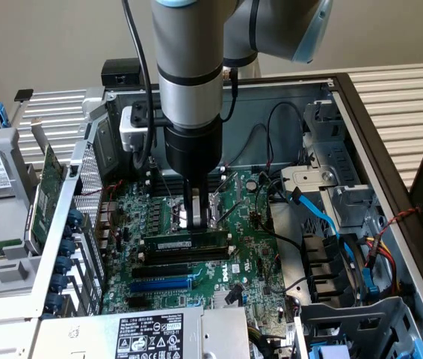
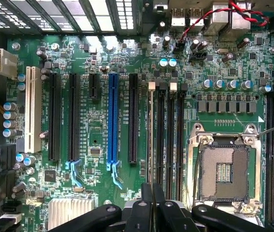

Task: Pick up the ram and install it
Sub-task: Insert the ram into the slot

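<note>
While the arm hangs straight down into the open computer case (image 1: 361,112), the tool (image 1: 199,223) sits low over the motherboard (image 1: 234,277), just in front of the processor socket (image 2: 222,171). Its fingers are slightly apart, right at the top edge of the ram (image 1: 185,243); whether they pinch that edge or only rest on it, I cannot tell. The ram stands upright on its long edge, white label facing the exterior camera. From the wrist, the tool (image 2: 152,193) lines up with the ram (image 2: 150,140), seen as a thin line along the memory slot farthest from the socket. Beside that comes a long black card slot (image 2: 133,118), then the blue slot (image 2: 113,121). The case lies on a slatted bench (image 1: 398,90).
</note>
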### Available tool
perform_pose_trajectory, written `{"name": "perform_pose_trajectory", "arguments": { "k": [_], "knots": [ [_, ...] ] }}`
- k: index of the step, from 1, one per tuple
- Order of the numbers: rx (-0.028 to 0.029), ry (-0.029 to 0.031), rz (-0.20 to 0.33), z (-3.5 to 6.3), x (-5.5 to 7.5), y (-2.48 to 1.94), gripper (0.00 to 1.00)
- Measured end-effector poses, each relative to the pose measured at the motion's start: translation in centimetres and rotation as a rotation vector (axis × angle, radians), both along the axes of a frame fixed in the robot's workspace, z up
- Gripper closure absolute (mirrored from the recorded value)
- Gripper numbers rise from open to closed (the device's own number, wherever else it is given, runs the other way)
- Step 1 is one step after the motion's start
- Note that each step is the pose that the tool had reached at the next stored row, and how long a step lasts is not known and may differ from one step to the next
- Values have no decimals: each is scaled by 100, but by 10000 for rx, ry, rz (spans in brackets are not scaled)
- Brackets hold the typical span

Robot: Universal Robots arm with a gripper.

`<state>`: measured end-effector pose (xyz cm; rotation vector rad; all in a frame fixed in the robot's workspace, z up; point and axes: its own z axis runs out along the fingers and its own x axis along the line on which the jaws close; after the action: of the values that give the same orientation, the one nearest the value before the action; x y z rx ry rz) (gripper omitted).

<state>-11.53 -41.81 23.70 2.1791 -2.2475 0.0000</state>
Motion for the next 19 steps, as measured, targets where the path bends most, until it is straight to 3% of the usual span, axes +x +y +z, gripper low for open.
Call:
{"name": "perform_pose_trajectory", "arguments": {
  "k": [19],
  "knots": [
    [21, -35, -98, -35, -14, -1, 88]
  ]
}}
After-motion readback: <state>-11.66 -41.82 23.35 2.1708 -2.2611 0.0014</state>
